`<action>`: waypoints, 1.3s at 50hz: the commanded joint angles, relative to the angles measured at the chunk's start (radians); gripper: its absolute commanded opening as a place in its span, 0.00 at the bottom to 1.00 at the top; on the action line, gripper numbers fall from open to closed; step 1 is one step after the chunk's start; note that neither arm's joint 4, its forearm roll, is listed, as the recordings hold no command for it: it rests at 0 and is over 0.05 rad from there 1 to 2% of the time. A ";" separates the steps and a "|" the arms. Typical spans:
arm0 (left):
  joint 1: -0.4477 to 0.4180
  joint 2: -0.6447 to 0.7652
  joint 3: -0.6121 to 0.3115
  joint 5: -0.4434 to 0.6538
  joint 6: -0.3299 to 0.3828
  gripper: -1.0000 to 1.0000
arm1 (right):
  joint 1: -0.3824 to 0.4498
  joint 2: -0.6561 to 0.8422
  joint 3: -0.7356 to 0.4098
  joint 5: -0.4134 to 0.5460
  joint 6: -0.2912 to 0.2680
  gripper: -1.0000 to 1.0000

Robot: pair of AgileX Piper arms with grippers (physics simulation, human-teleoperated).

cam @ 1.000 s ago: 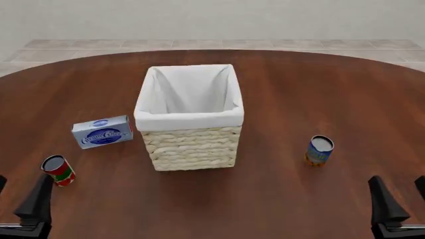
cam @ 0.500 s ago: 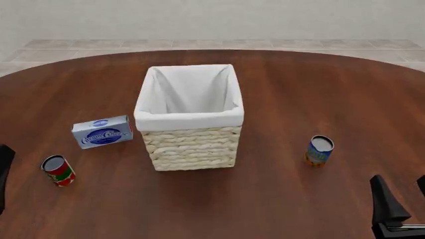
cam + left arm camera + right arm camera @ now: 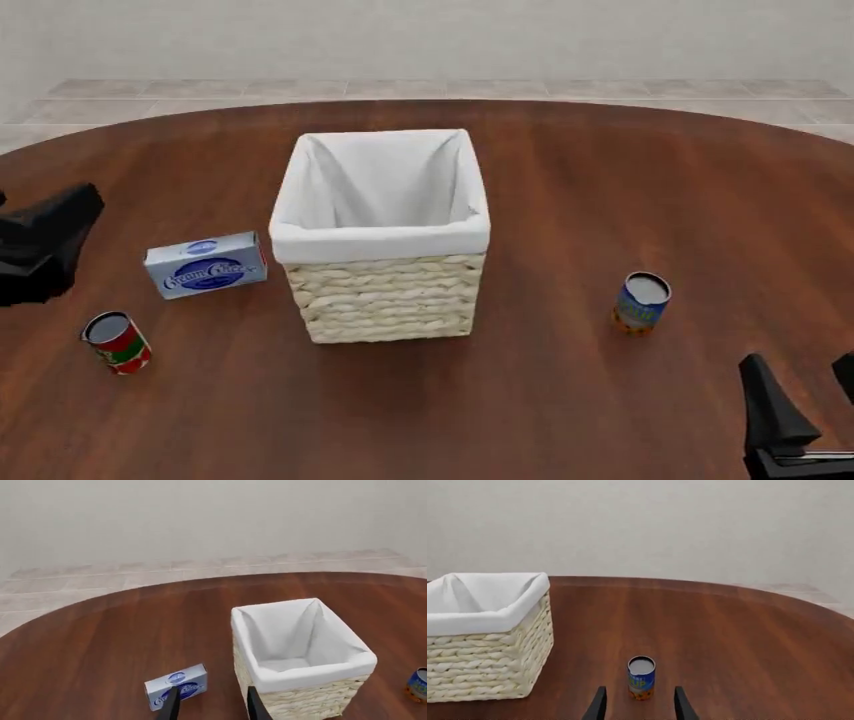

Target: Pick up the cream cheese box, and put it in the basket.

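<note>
The cream cheese box (image 3: 206,265) lies flat on the table, just left of the basket (image 3: 384,300), and also shows in the left wrist view (image 3: 177,685). The basket is tall wicker with a white lining and stands mid-table (image 3: 307,697). My left gripper (image 3: 74,215) hovers at the table's left side, left of the box and apart from it. Its fingers (image 3: 171,707) stand open and empty, framing the box's near corner. My right gripper (image 3: 801,365) is open and empty at the front right, with its fingers (image 3: 679,705) pointing at the blue-orange can.
A red can (image 3: 118,342) stands at the front left, close to the box and below my left gripper. A blue-orange can (image 3: 642,302) stands right of the basket, and also shows in the right wrist view (image 3: 641,677). The round wooden table (image 3: 601,180) ends at a tiled floor.
My left gripper has moved up from the front left corner and forward, to beside the cream cheese box. The right gripper and all objects have stayed put.
</note>
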 commanded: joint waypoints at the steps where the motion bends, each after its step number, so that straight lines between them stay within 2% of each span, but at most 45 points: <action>1: 0.001 0.194 -0.085 0.044 0.075 1.00 | 0.002 -0.001 0.000 0.010 0.000 1.00; 3: 0.004 0.209 -0.091 0.050 0.078 1.00 | 0.002 -0.001 0.000 0.009 0.001 1.00; 5: 0.013 0.262 -0.116 0.085 0.127 1.00 | 0.000 -0.001 0.000 0.009 0.002 1.00; 6: 0.013 0.262 -0.116 0.085 0.127 1.00 | 0.000 -0.002 0.000 0.010 0.002 1.00; 10: 0.018 0.329 -0.153 0.168 0.220 1.00 | 0.002 -0.001 0.000 0.011 0.004 1.00; 12: 0.015 0.347 -0.181 0.209 0.221 1.00 | 0.003 0.000 0.000 0.011 0.004 1.00; 13: 0.004 0.354 -0.192 0.236 0.251 1.00 | 0.004 0.000 0.000 0.013 0.004 1.00; 15: -0.005 0.369 -0.196 0.265 0.265 1.00 | 0.005 0.000 0.000 0.014 0.003 1.00; 16: 0.002 0.381 -0.212 0.306 0.310 1.00 | 0.008 0.001 0.000 0.016 0.002 1.00; 20: 0.058 0.441 -0.279 0.361 0.365 1.00 | 0.009 0.000 -0.003 0.021 0.003 1.00; 22: 0.054 0.454 -0.287 0.393 0.404 1.00 | 0.010 0.004 0.000 0.018 0.003 1.00; 24: 0.084 0.501 -0.279 0.427 0.502 1.00 | 0.012 0.011 0.000 0.016 0.005 1.00; 25: 0.084 0.501 -0.279 0.427 0.502 1.00 | 0.012 0.011 0.000 0.015 0.005 1.00; 27: 0.124 0.532 -0.291 0.427 0.594 1.00 | 0.015 0.014 0.000 0.014 0.005 1.00; 28: 0.134 0.548 -0.305 0.433 0.613 1.00 | 0.015 0.015 0.000 0.014 0.005 1.00; 29: 0.124 0.564 -0.336 0.459 0.588 1.00 | 0.016 0.016 0.000 0.014 0.005 1.00; 30: 0.103 0.566 -0.337 0.480 0.605 1.00 | 0.017 0.016 0.000 0.015 0.004 1.00; 32: 0.116 0.587 -0.330 0.482 0.686 1.00 | 0.018 0.018 0.000 0.015 0.005 1.00; 33: 0.116 0.587 -0.330 0.482 0.686 1.00 | 0.018 0.018 0.000 0.015 0.005 1.00; 34: 0.130 0.610 -0.345 0.486 0.717 1.00 | 0.019 0.018 0.000 0.016 0.005 1.00; 35: 0.140 0.634 -0.367 0.486 0.774 1.00 | 0.020 0.019 0.000 0.018 0.006 1.00; 36: 0.141 0.662 -0.415 0.507 0.750 1.00 | 0.022 0.020 0.000 0.018 0.005 1.00; 37: 0.128 0.672 -0.424 0.527 0.763 1.00 | 0.022 0.021 0.000 0.019 0.003 1.00; 39: 0.097 0.654 -0.401 0.535 0.782 1.00 | 0.023 0.025 0.000 0.016 0.003 1.00; 40: 0.047 0.638 -0.388 0.565 0.802 1.00 | 0.023 0.030 0.000 0.012 0.003 1.00; 42: 0.064 0.653 -0.378 0.551 0.859 1.00 | 0.022 0.034 0.000 0.010 0.003 1.00; 43: 0.057 0.648 -0.366 0.527 0.920 1.00 | 0.023 0.036 0.000 0.010 0.002 1.00; 47: 0.058 0.696 -0.424 0.554 0.944 1.00 | 0.025 0.038 0.000 0.011 0.006 1.00; 48: 0.070 0.696 -0.396 0.528 1.007 1.00 | 0.029 0.033 0.000 0.015 0.030 1.00; 52: 0.124 0.766 -0.432 0.529 1.033 1.00 | 0.035 0.017 0.000 0.028 0.028 1.00; 55: 0.123 0.827 -0.500 0.545 0.986 1.00 | 0.040 0.014 0.000 0.028 0.028 1.00; 57: 0.132 0.841 -0.490 0.532 1.010 1.00 | 0.042 0.017 0.000 0.025 0.026 1.00; 59: 0.177 0.872 -0.499 0.510 1.053 1.00 | 0.041 0.022 0.000 0.020 0.028 1.00; 63: 0.189 0.913 -0.532 0.495 1.056 1.00 | 0.040 0.032 0.000 0.013 0.029 1.00; 65: 0.189 0.913 -0.519 0.491 1.077 1.00 | 0.041 0.030 0.000 0.015 0.028 1.00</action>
